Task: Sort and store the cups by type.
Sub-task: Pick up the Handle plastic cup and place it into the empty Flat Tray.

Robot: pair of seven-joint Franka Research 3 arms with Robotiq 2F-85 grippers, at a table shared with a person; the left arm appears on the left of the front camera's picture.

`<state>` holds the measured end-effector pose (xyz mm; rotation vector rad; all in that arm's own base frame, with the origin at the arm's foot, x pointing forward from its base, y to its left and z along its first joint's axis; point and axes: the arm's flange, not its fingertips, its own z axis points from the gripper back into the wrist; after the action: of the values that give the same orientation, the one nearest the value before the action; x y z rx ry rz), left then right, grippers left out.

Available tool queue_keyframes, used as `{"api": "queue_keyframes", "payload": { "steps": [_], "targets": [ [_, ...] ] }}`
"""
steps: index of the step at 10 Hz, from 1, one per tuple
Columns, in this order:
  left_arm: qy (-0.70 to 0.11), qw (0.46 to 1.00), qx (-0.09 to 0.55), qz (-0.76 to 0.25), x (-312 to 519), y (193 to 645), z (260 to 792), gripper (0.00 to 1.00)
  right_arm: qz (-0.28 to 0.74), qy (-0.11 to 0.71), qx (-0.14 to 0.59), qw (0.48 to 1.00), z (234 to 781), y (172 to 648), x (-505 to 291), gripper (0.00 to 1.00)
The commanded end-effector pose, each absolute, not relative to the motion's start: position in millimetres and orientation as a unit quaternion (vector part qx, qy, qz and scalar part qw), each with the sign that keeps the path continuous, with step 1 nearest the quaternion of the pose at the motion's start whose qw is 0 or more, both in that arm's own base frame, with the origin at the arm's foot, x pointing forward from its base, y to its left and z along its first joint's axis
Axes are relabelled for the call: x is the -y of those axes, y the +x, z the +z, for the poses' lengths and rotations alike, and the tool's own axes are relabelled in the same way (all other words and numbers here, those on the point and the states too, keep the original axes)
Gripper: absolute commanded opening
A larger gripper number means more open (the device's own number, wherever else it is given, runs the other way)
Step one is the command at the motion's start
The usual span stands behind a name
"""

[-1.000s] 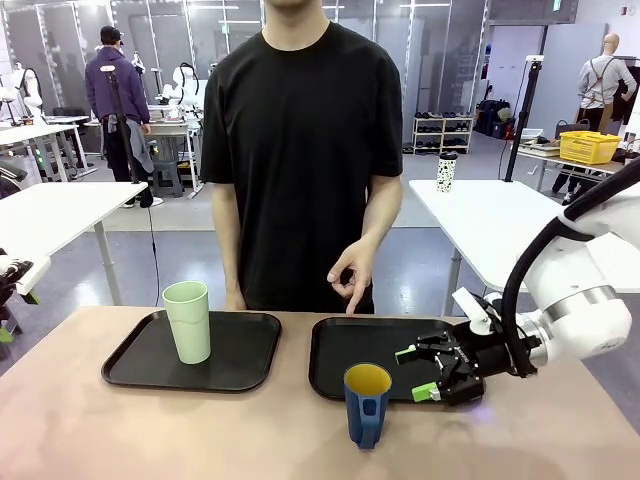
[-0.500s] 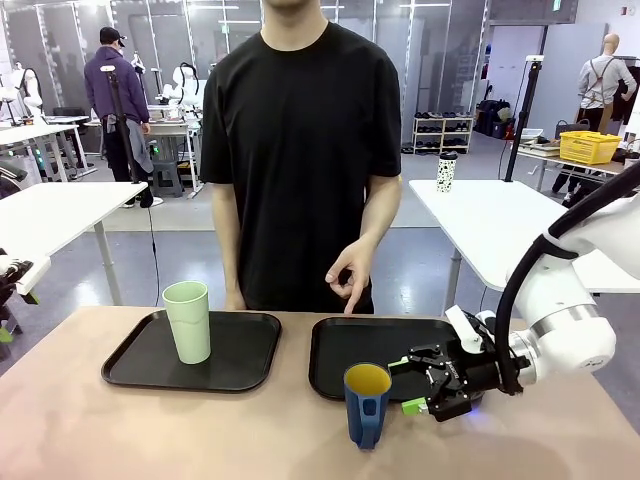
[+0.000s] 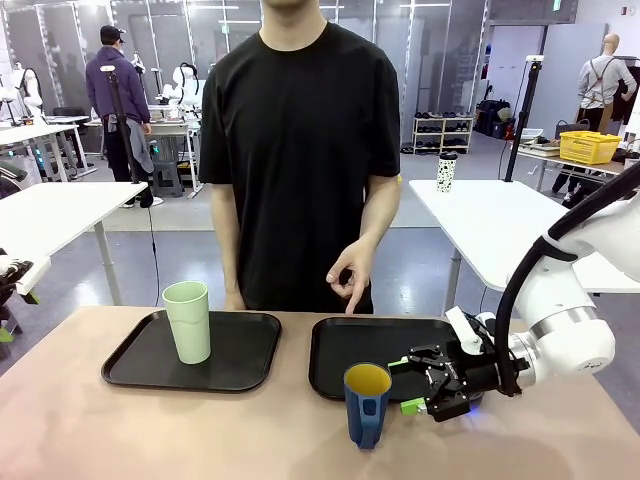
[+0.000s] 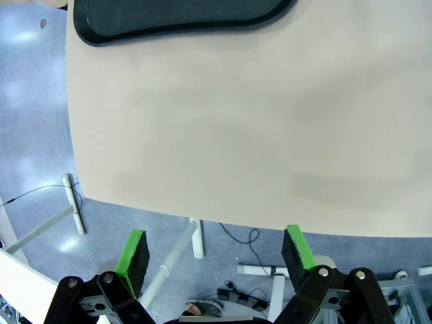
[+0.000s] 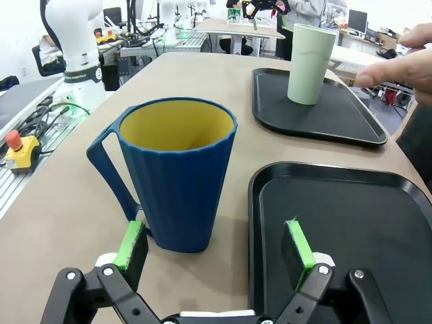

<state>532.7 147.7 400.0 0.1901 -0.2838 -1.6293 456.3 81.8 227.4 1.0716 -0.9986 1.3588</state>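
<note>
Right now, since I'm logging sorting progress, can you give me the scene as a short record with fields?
Green tumbler: upright on the left tray
Blue mug: upright on the table, just off the near edge of the right tray, handle toward the robot's side
Right claw: open, low beside the mug, not gripping it
Left claw: open, holding nothing, over the table's edge
Person's hand: hanging above the right tray's far edge

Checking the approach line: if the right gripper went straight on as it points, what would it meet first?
Probably the blue mug, standing on the table close ahead of the open right gripper, a little off its middle line; exact depth is unclear.
</note>
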Motion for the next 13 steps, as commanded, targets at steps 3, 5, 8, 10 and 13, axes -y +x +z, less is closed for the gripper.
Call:
{"api": "queue_keyframes", "payload": {
  "steps": [3,5,8,10,13],
  "targets": [
    [0.086,0.666,0.141,-0.728,-150.3,532.9,401.3,1.00,0.573,0.474,0.402,0.534,221.6,460.0,-88.5,1.00],
    [0.086,0.666,0.141,-0.728,-150.3,532.9,401.3,1.00,0.577,0.483,0.399,0.525,218.9,460.7,-96.2,1.00],
    [0.086,0.666,0.141,-0.728,-150.3,532.9,401.3,1.00,0.578,0.487,0.402,0.516,214.8,459.8,-104.1,1.00],
    [0.086,0.666,0.141,-0.728,-150.3,532.9,401.3,1.00,0.580,0.493,0.405,0.506,211.2,459.8,-109.9,1.00],
    [0.086,0.666,0.141,-0.728,-150.3,532.9,401.3,1.00,0.581,0.496,0.406,0.502,206.2,457.0,-116.1,1.00]
  ]
}}
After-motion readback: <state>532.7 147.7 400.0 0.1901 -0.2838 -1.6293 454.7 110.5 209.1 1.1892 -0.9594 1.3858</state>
